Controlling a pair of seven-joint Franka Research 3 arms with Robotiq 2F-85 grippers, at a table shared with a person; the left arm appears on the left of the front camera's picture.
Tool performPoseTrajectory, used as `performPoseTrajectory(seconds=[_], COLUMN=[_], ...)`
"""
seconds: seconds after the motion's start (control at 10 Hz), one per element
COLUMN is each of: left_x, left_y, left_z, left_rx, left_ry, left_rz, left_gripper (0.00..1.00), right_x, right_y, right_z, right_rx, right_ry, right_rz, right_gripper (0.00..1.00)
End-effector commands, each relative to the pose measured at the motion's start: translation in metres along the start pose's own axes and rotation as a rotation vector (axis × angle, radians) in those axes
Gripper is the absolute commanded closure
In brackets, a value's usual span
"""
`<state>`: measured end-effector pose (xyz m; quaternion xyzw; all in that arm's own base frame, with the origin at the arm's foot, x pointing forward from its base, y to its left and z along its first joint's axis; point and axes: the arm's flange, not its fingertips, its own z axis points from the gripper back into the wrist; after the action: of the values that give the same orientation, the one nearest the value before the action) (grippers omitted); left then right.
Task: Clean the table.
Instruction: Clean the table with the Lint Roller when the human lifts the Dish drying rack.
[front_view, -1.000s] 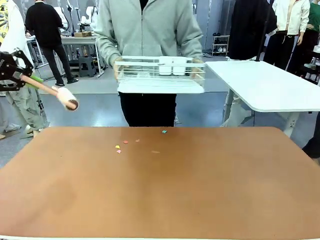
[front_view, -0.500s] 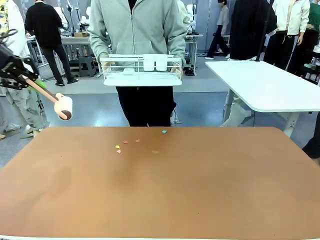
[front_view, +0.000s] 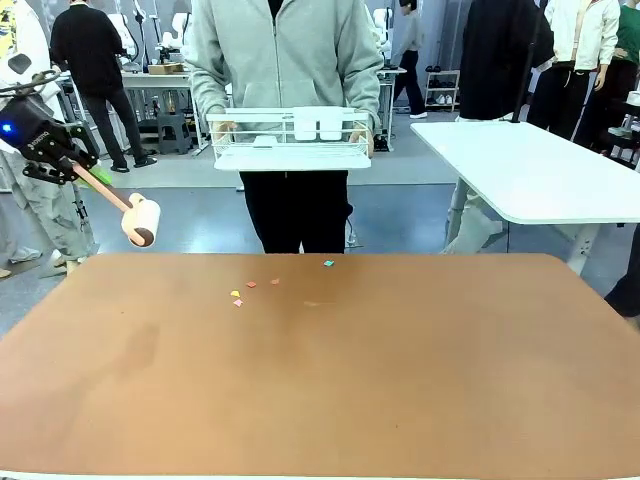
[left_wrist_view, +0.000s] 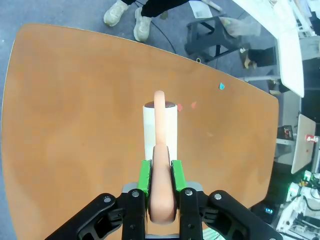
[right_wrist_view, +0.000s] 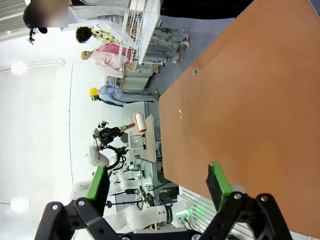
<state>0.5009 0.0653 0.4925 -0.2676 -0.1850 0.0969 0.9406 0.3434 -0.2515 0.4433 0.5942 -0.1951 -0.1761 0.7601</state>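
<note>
The reddish-brown table (front_view: 320, 400) carries several small coloured paper scraps (front_view: 238, 298) near its far edge, with a teal one (front_view: 328, 263) farther right. My left gripper (front_view: 82, 166) is up in the air beyond the table's far left corner, shut on the peach handle of a lint roller (front_view: 142, 222) whose white head points down and to the right. In the left wrist view the green pads (left_wrist_view: 145, 176) clamp the handle, the lint roller (left_wrist_view: 160, 125) hangs over the table (left_wrist_view: 75, 125), and the scraps (left_wrist_view: 180, 106) lie just past its head. My right gripper (right_wrist_view: 157, 185) is open and holds nothing.
A person in a grey hoodie stands at the far edge holding a white wire basket (front_view: 290, 135) at waist height. A white-topped table (front_view: 530, 170) stands at the back right. Other people walk about behind.
My left gripper and the roller have moved a little right and down towards the table's corner. The person has shifted the wire basket left and slightly higher.
</note>
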Motion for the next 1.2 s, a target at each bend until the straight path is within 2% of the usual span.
performPoseTrajectory(seconds=[0.0,0.1,0.2,0.4,0.5,0.6,0.7,1.1], left_x=[-0.007,0.000,0.006,0.037,0.049,0.063,0.071,0.078], left_y=[-0.001,0.000,0.005,0.008,0.010,0.014,0.016,0.016], left_z=[0.006,0.000,-0.008,-0.022,-0.030,-0.043,-0.061,-0.111], left_rx=[-0.002,0.000,0.003,-0.033,-0.060,-0.058,-0.063,-0.134], left_ry=[-0.014,0.000,0.006,0.061,0.127,0.123,0.151,0.142], left_rz=[0.009,0.000,-0.088,-0.145,-0.212,-0.229,-0.224,-0.163], left_gripper=[0.78,0.78,0.78,0.78,0.78,0.78,0.78,0.78], right_x=[-0.004,-0.004,-0.004,-0.004,-0.004,-0.004,-0.004,-0.004], right_y=[0.002,0.002,0.002,0.002,0.002,0.002,0.002,0.002], right_z=[0.000,0.000,0.000,0.000,0.000,0.000,0.000,0.000], right_rx=[0.013,0.013,0.013,0.013,0.013,0.013,0.013,0.013], right_ry=[-0.002,-0.002,-0.002,-0.002,-0.002,-0.002,-0.002,-0.002], right_rz=[0.009,0.009,0.009,0.009,0.009,0.009,0.009,0.009], right_gripper=[0.00,0.00,0.00,0.00,0.00,0.00,0.00,0.00])
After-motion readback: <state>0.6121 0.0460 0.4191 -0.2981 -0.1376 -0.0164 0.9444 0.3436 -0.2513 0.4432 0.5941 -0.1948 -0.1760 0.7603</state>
